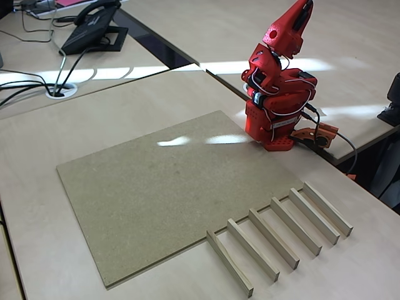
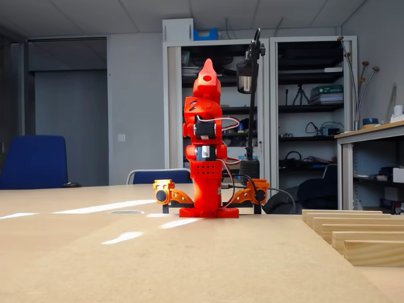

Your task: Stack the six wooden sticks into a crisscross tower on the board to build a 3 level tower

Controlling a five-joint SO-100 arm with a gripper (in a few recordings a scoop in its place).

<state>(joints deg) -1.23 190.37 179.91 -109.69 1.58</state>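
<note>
Board of dull brown-grey fibreboard lies flat on the pale tabletop in the higher fixed view, bare on top. Just off its right edge, on the tabletop, 6 wooden sticks lie side by side in a slanted row, parallel, with gaps between them; the lower-left ones have an end at or just against the board's edge. No tower stands on the board. Behind the board's far right corner the red arm sits folded upright on its base, the gripper pointing up; its fingers look closed together, with nothing between them. A black desk phone and cables lie on the neighbouring table at upper left.

In the low fixed view the arm stands upright at centre, orange clamps at its foot, gripper tapering to a closed point. The sticks show side-on at lower right, stepped one behind another. Shelving, a blue chair and a black lamp stand fill the background. No writing can be read.
</note>
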